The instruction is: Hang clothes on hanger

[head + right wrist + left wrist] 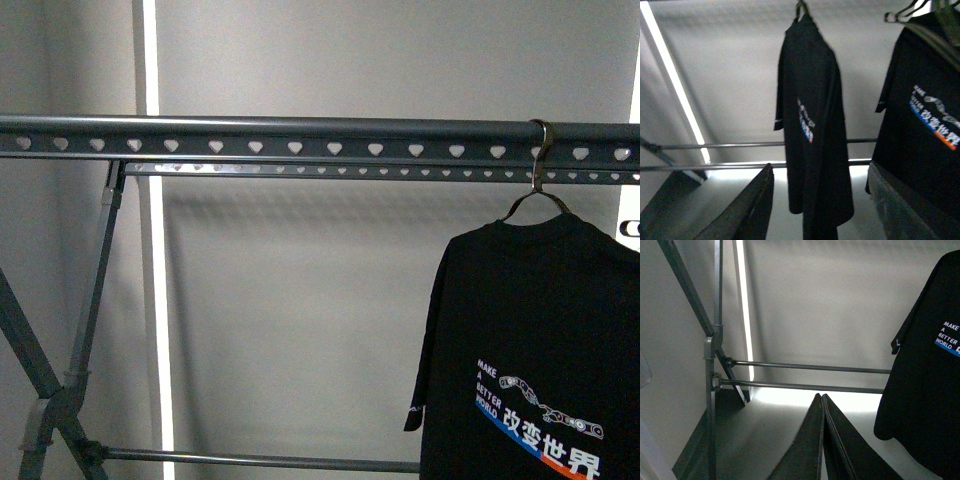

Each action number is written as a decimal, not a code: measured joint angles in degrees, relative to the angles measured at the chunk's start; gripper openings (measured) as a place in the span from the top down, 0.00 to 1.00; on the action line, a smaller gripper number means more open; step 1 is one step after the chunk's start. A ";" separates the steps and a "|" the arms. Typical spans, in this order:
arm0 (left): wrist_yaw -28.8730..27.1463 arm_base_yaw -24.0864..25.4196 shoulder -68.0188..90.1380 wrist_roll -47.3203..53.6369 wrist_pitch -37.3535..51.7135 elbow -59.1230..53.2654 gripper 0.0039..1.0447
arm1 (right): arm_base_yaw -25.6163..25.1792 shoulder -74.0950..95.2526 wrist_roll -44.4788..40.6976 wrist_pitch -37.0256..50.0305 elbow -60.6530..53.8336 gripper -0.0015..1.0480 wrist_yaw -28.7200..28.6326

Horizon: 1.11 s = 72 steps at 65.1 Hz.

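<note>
The hanger is a dark grey rack; its long rail [300,148] with heart-shaped holes runs across the front view. A black T-shirt [540,340] with white lettering hangs at the rail's right end from a hook [541,155]. In the left wrist view my left gripper [821,399] is shut and empty, with the T-shirt [925,390] apart from it to one side. In the right wrist view my right gripper [820,170] stands open and holds nothing. One hanging T-shirt [812,125] shows edge-on beyond the gap between its fingers, and a second T-shirt [925,110] hangs beside it.
The rack's crossed legs [50,390] stand at the left, with two low crossbars [810,367] running from them to the right. A second holed rail [350,171] runs behind the first. A grey wall with a bright vertical strip [155,300] lies behind.
</note>
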 joint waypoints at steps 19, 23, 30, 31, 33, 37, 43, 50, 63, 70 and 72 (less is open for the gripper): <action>0.02 0.00 0.00 0.00 0.00 0.00 0.97 | 1.22 -3.98 -1.16 1.97 -5.07 0.99 0.59; 0.02 0.00 0.00 0.00 0.00 0.00 0.97 | 1.22 -4.57 -1.18 2.19 -5.95 0.97 0.63; 0.02 0.00 0.00 0.00 0.00 0.00 0.97 | 1.22 -5.51 -1.18 2.47 -7.08 0.98 0.66; 0.02 0.00 0.00 0.00 0.00 0.00 0.97 | 1.22 -5.55 -1.18 2.49 -7.19 0.98 0.66; 0.02 0.00 0.00 0.00 0.00 0.00 0.97 | 1.22 -5.75 -1.18 2.58 -7.48 0.98 0.66; 0.02 0.00 0.00 0.00 0.00 0.00 0.97 | 1.22 -6.21 -1.18 2.73 -8.04 0.98 0.63; 0.02 0.00 0.00 0.00 0.00 0.00 0.97 | 1.22 -7.06 -1.18 2.91 -8.92 0.98 0.66; 0.02 0.00 0.00 0.00 0.00 0.00 0.97 | 1.22 -7.63 -1.18 3.02 -9.68 0.98 0.63; 0.02 0.00 0.00 0.00 0.00 0.00 0.97 | 1.22 -10.05 -1.20 3.39 -12.48 0.98 0.66; 0.02 0.00 0.00 0.00 0.00 0.00 0.97 | 1.22 -10.12 -1.18 3.41 -12.48 0.98 0.66; 0.04 0.00 0.00 0.00 0.00 0.00 0.97 | 1.22 -10.12 -1.18 3.41 -12.48 0.98 0.61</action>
